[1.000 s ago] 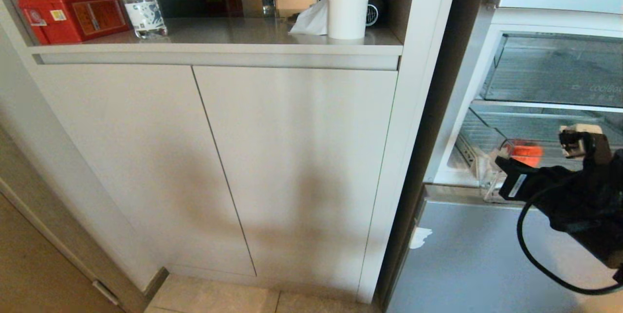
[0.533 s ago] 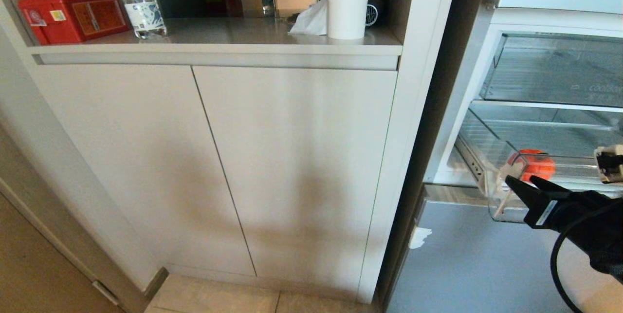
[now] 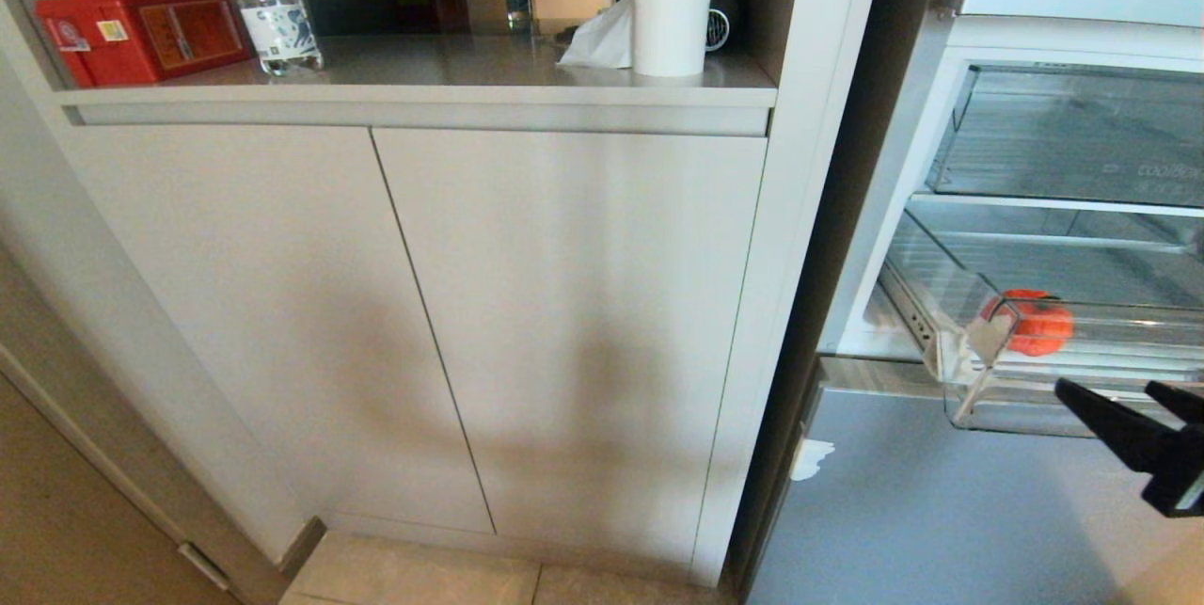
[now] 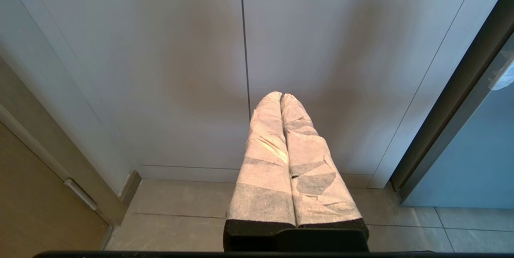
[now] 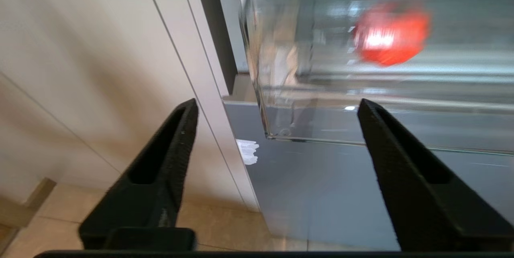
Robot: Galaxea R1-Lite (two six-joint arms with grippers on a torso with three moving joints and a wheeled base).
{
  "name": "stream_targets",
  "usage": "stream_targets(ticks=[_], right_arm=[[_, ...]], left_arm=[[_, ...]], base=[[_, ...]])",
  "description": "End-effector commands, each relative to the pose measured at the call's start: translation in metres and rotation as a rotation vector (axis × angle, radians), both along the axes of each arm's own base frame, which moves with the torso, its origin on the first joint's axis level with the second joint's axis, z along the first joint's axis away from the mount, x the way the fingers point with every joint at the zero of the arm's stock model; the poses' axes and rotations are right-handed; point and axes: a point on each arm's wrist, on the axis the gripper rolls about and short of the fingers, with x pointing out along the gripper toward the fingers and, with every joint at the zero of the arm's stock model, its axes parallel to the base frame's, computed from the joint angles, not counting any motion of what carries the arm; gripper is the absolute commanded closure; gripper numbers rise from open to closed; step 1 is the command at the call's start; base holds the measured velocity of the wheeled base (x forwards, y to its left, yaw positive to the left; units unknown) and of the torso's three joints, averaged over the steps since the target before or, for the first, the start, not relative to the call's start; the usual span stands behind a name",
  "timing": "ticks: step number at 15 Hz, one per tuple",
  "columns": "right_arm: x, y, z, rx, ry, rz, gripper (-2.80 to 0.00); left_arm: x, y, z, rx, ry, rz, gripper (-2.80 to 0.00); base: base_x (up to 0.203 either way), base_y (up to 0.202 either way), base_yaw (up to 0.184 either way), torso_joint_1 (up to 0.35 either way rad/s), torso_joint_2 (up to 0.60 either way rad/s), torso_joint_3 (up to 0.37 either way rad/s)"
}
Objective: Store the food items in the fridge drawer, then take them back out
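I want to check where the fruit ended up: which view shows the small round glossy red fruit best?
The head view: the small round glossy red fruit sits sharp inside the transparent plastic fridge drawer. The right wrist view shows it blurred through the drawer wall; the left wrist view shows none of it.

Faint lettering "coolBox" stands on the upper clear bin (image 3: 1072,130)'s front.

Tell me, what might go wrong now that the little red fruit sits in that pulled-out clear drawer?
The red fruit sits loose in the fridge drawer; a hard push shut might roll it. The right end effector, open, hangs just below the drawer's front edge, so reaching back in could knock that edge. The drawer's clear front corner still looks whole.
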Motion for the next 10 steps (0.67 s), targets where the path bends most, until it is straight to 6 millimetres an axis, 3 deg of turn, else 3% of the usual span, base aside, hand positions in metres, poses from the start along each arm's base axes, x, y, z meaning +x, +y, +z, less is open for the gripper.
stream_targets(ticks=[1, 3, 4, 10], right_arm=[[-0.051, -0.007, 0.038, -0.008, 0.067, -0.007, -2.80], [-0.055, -0.008, 0.070, -0.017, 0.093, -0.032, -2.80], [-0.042, -0.007, 0.075, -0.029, 0.142, -0.047, -2.80], [0.106, -0.005, 0.075, -0.090, 0.453, -0.128, -2.80]], left_arm=[[0.000, 0.000, 0.000, 0.000, 0.001, -0.001, 0.00], [0.000, 0.000, 0.000, 0.000, 0.001, 0.000, 0.00], [0.000, 0.000, 0.000, 0.000, 0.001, 0.000, 0.00], [0.000, 0.000, 0.000, 0.000, 0.001, 0.000, 0.00]], base=[[0.000, 0.000, 0.000, 0.000, 0.00, 0.000], [0.000, 0.000, 0.000, 0.000, 0.00, 0.000], [0.000, 0.000, 0.000, 0.000, 0.00, 0.000], [0.000, 0.000, 0.000, 0.000, 0.00, 0.000]])
